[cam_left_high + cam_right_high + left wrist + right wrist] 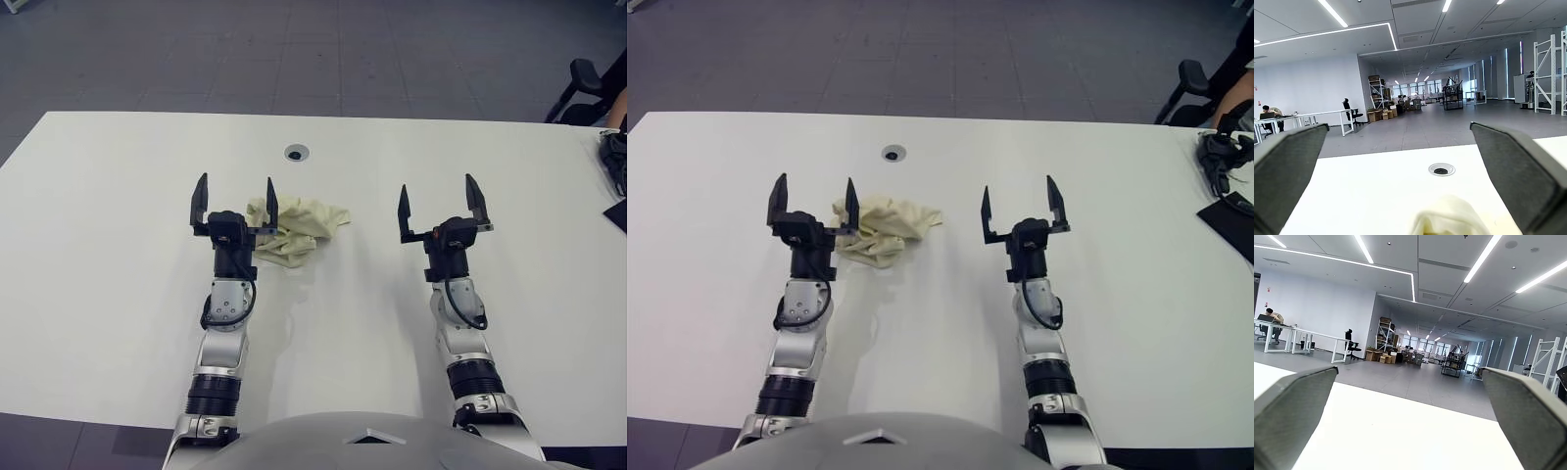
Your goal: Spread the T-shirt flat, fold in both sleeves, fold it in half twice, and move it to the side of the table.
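Currently the T-shirt [297,230] lies crumpled in a pale yellow heap on the white table [118,255], a little short of the round cable hole [296,152]. It sits between the two arms, just beside the inner finger of the left gripper [237,186] and well apart from the right gripper [437,188]. Both grippers hover above the tabletop with fingers spread wide, holding nothing. Some black gear [1225,157] rests at the table's far right edge.
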You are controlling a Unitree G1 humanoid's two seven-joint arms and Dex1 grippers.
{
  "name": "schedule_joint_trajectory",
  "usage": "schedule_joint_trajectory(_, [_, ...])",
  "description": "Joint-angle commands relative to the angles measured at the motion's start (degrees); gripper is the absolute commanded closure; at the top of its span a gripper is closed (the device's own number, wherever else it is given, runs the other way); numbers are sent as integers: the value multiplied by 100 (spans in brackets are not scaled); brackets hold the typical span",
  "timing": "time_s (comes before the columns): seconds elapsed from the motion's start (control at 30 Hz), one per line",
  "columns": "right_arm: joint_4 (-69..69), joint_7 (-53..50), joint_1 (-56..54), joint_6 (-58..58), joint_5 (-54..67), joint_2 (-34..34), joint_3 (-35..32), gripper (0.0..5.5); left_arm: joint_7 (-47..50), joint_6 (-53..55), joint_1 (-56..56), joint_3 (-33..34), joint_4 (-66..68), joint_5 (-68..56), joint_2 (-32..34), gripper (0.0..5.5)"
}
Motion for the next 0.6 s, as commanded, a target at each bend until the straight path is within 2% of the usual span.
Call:
schedule_joint_trajectory(0.03, [44, 22, -36, 22, 25, 10, 9, 10, -12, 8, -28, -3, 43, 36, 3, 12])
schedule_joint_trajectory(0.6, [136, 174, -51, -68, 56, -15, 85, 10, -2, -23, -110, -4, 147, 40, -8, 12])
